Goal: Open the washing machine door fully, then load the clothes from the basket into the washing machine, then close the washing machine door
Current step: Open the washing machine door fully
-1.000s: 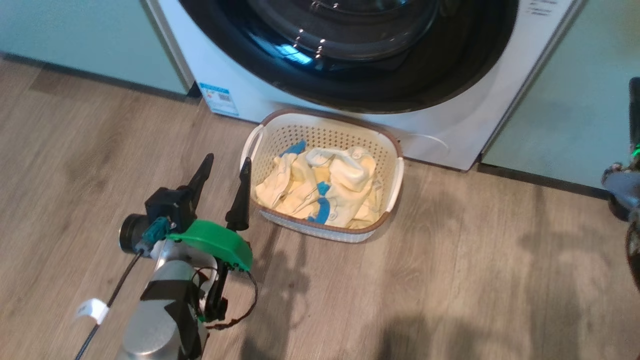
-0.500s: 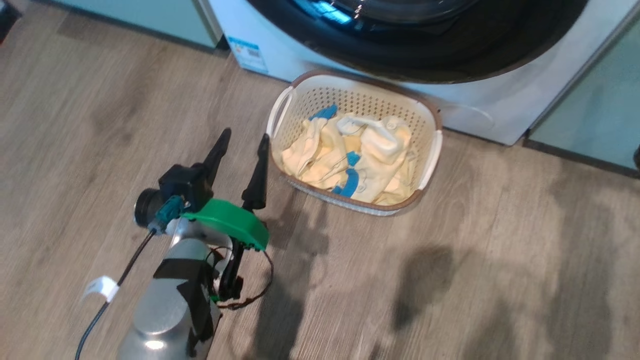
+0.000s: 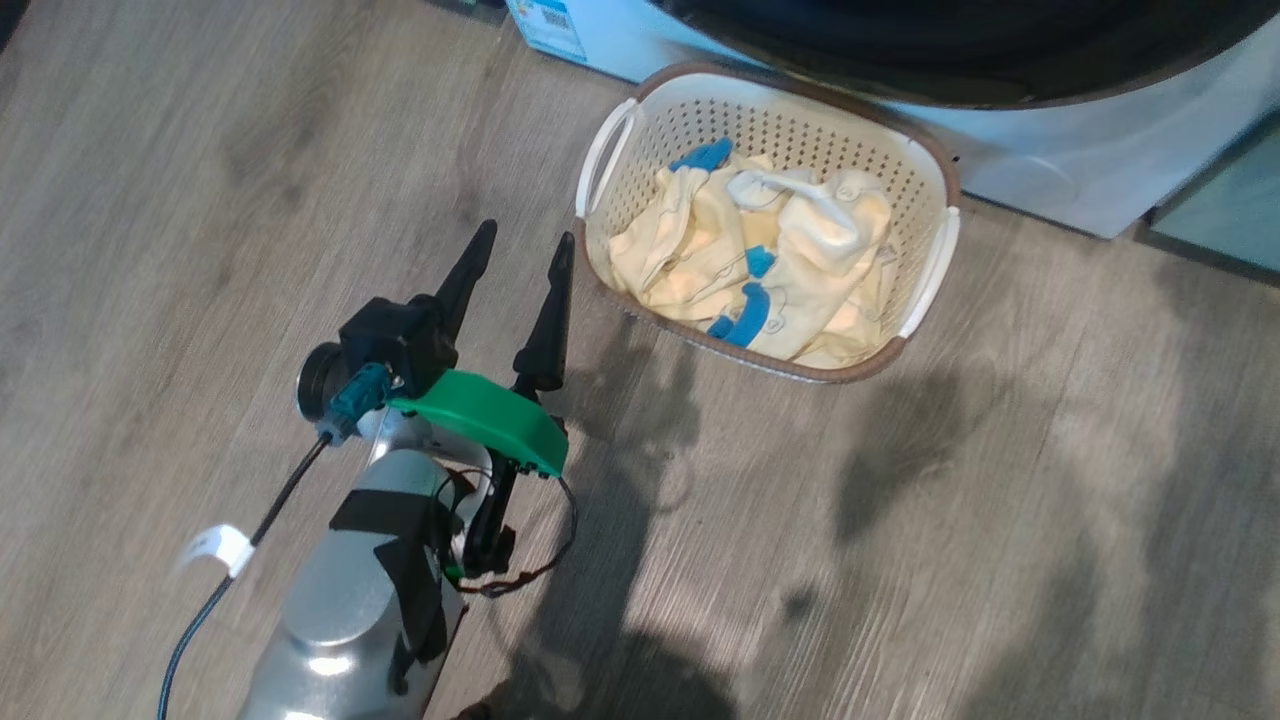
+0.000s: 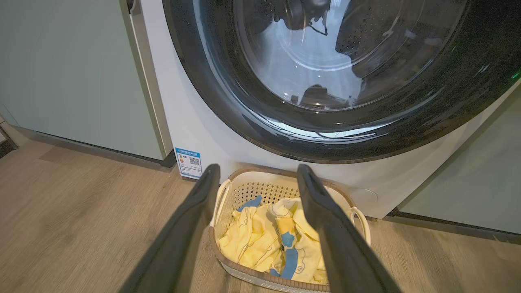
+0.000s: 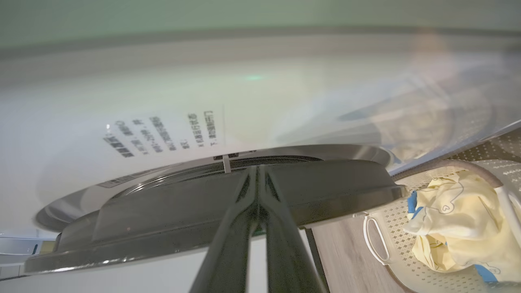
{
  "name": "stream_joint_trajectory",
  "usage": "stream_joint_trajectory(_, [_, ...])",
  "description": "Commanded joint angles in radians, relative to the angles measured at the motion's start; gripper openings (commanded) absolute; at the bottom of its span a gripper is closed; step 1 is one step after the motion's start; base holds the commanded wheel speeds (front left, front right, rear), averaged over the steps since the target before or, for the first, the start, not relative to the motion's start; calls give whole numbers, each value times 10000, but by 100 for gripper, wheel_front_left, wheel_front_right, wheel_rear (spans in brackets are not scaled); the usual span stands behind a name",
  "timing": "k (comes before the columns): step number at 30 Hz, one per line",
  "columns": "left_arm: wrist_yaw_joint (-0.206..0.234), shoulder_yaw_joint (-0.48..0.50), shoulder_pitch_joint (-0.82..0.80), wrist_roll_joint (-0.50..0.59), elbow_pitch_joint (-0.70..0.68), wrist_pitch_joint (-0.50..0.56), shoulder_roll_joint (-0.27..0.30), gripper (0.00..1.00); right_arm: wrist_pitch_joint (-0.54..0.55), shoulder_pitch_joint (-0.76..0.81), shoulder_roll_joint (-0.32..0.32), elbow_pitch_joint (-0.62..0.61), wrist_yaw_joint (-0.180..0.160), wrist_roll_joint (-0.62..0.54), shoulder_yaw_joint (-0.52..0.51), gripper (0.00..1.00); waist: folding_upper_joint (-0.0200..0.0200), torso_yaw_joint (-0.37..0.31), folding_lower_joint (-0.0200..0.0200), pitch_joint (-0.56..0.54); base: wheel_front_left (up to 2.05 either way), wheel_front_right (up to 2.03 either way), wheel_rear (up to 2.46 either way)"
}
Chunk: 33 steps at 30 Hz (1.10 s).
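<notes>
The basket (image 3: 941, 172) sits on the wooden floor (image 3: 900, 560). The clothes (image 3: 800, 250) lie heaped inside it, pale yellow with blue patches, and fill most of its floor. Directly behind the basket stands the washing machine (image 3: 1050, 160), its white front almost touching the basket's far rim. The washing machine door (image 4: 203, 81) hangs above the basket, and in the left wrist view it looks flush with the machine's front, with its glass bowl catching reflections. A small blue label (image 4: 188, 162) is stuck on the machine's front, behind the basket's left far corner. Pale green cabinets (image 4: 73, 73) flank the machine beyond that.

The left tool (image 3: 527, 232) hovers just beside the basket's left side, close to its white left handle (image 3: 600, 160) but apart from it. Its two dark fingers are spread wide with nothing between them. In its own wrist view the left tool (image 4: 258, 167) points over the basket (image 4: 264, 189) toward the door, and the clothes (image 4: 252, 240) show between the fingers.

The right tool (image 5: 257, 171) is higher than the basket, with its fingers pressed together and empty. Its tips are at the dark rim of the door (image 5: 163, 203), by the metal ring. I cannot tell whether they touch it. In that view the basket (image 5: 390, 228) and the clothes (image 5: 460, 219) lie off to the lower right.
</notes>
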Motion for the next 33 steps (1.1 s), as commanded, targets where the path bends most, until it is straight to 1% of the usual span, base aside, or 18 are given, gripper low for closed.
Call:
stream_joint_trajectory(1, [81,247,-291,-120,-372,-61,225,100,113,-453,-111,-155,-7,-97,126,0,0,124,-1,186,0,0,0])
stream_joint_trajectory(7, [190,60,-458,-285,-455,-61,225,100,75,-923,-109,123,-7,-324,198,0,0,305,-1,522,0,0,0])
stream_joint_trajectory(21, [392,-56,-636,-463,-644,-61,225,100,-75,-1460,-8,228,-7,-561,211,0,0,449,-1,893,0,0,0])
stream_joint_trajectory(27, [443,-149,-680,-530,-686,-61,225,100,241,-1637,87,191,-7,-738,456,0,0,443,-1,1054,0,0,0])
stream_joint_trajectory(33, [450,-113,-706,-541,-606,-61,225,100,585,-1388,93,57,-7,-821,624,0,0,405,-1,913,0,0,0])
